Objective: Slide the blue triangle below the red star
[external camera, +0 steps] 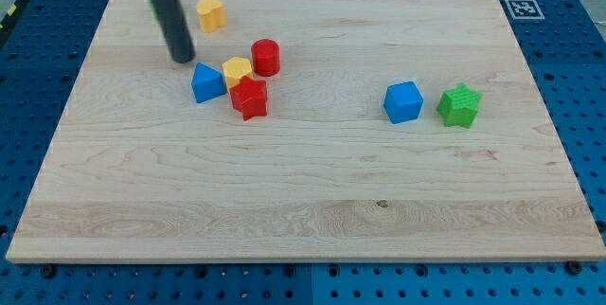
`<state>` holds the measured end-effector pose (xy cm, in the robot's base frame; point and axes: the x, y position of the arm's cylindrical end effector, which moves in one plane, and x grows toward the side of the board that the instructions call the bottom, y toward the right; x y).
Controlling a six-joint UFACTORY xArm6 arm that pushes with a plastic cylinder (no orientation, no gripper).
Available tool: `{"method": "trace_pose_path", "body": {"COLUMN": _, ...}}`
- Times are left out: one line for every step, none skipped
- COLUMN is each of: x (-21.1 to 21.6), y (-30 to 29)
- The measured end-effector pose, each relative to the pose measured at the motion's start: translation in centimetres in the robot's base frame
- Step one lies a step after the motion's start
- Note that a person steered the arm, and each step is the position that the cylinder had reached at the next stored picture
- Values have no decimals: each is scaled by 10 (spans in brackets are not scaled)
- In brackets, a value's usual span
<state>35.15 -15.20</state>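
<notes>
The blue triangle [207, 82] lies on the wooden board [312, 210], just left of the red star [250, 98] and slightly above it in the view. A yellow block [237, 69] sits between them, touching the star's top. My tip [183, 60] is up and to the left of the blue triangle, a short gap away from it. The rod rises toward the view's top and hides most of a green block [152, 4].
A red cylinder [266, 57] stands just right of the yellow block. Another yellow block [210, 13] lies near the view's top left. A blue cube [403, 101] and a green star [460, 104] sit side by side at the right.
</notes>
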Motion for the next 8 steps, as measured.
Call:
{"method": "trace_pose_path", "body": {"x": 13, "y": 3}}
{"method": "trace_pose_path", "body": {"x": 35, "y": 0}}
{"method": "trace_pose_path", "body": {"x": 53, "y": 10}}
{"method": "trace_pose_path", "body": {"x": 60, "y": 21}}
{"method": "trace_pose_path", "body": {"x": 56, "y": 9}}
{"method": "trace_pose_path", "body": {"x": 55, "y": 28}}
{"method": "trace_pose_path", "body": {"x": 65, "y": 46}}
{"method": "trace_pose_path", "body": {"x": 99, "y": 47}}
